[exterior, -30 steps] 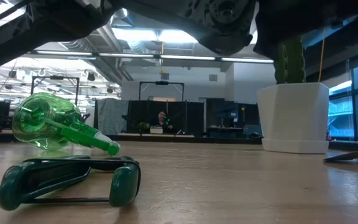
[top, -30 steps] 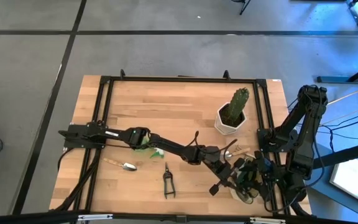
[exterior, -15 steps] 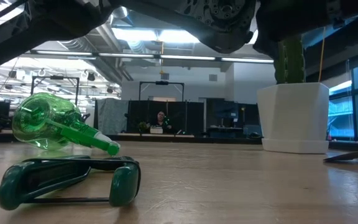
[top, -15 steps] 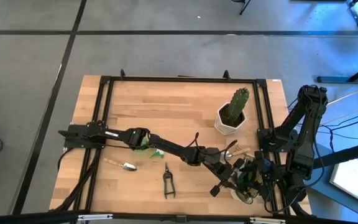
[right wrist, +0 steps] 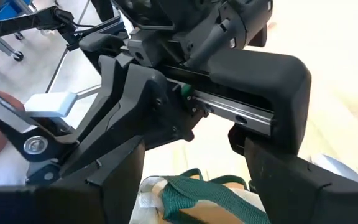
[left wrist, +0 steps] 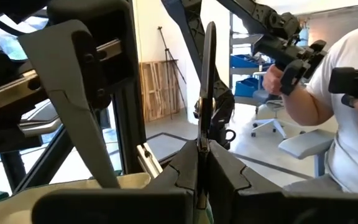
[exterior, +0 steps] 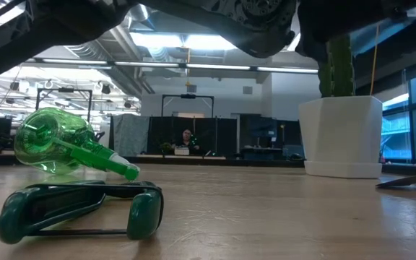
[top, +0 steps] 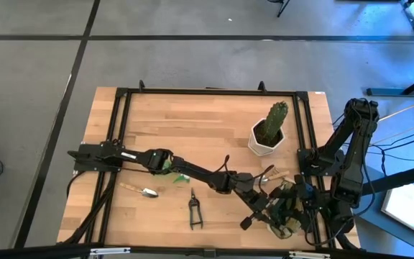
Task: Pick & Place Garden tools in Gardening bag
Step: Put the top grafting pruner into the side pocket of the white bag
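Plainly, the olive-khaki fabric gardening bag (top: 284, 224) is crowded: my right gripper (top: 298, 200) hovers at its rim with fingers apart, so the two grippers could collide. My left gripper (top: 259, 208) is clamped on the black pruning shears (left wrist: 207, 81) just beside the bag's mouth. Released here, I judge they might snag the trim or fall outside.

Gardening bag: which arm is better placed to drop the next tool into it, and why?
Left. The left gripper holds pruning shears beside the gardening bag; the right gripper sits at the bag, no tool seen.
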`<state>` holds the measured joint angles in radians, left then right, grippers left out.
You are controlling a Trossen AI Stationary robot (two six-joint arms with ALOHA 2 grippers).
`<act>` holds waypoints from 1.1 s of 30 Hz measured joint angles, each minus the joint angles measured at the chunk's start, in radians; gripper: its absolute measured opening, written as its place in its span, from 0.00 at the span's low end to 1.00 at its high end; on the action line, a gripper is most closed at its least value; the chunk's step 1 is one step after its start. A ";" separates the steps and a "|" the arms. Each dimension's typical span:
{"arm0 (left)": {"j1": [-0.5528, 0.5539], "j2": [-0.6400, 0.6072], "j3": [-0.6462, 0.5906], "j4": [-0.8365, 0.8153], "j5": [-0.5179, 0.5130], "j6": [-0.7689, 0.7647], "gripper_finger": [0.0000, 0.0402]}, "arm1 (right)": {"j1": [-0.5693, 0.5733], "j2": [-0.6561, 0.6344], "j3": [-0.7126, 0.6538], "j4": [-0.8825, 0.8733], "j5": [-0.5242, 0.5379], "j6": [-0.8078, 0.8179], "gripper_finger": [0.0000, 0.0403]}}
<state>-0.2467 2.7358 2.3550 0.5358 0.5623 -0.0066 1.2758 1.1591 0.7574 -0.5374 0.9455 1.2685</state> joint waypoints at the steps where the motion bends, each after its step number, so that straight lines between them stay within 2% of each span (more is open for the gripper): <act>1: -0.003 0.000 0.000 0.000 -0.009 0.003 0.02 | 0.000 0.000 0.000 0.001 0.000 0.000 0.69; 11: -0.015 0.000 0.000 -0.096 -0.171 0.097 0.02 | -0.002 0.000 0.000 0.002 0.014 0.000 0.69; 14: -0.008 0.000 -0.003 -0.099 -0.154 0.061 0.02 | -0.001 0.000 0.000 0.004 0.017 -0.001 0.69; 18: 0.003 0.003 -0.005 -0.108 -0.012 -0.028 0.02 | -0.002 0.001 -0.001 0.007 0.017 -0.001 0.69; 20: -0.012 0.004 -0.005 -0.108 -0.021 -0.038 0.02 | 0.000 0.004 -0.001 0.013 0.009 -0.001 0.69; 25: -0.044 0.006 -0.005 -0.100 -0.123 0.010 0.02 | 0.000 0.016 0.002 0.029 0.004 -0.001 0.69; 30: -0.033 0.004 -0.025 -0.114 -0.156 0.030 0.02 | -0.001 0.029 0.000 0.032 0.015 -0.012 0.69; 33: -0.023 0.003 -0.039 -0.118 -0.130 0.031 0.02 | -0.002 0.031 -0.002 0.032 0.016 -0.012 0.69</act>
<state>-0.2701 2.7388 2.3157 0.4181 0.4322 0.0247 1.2743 1.1900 0.7555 -0.5054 0.9615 1.2564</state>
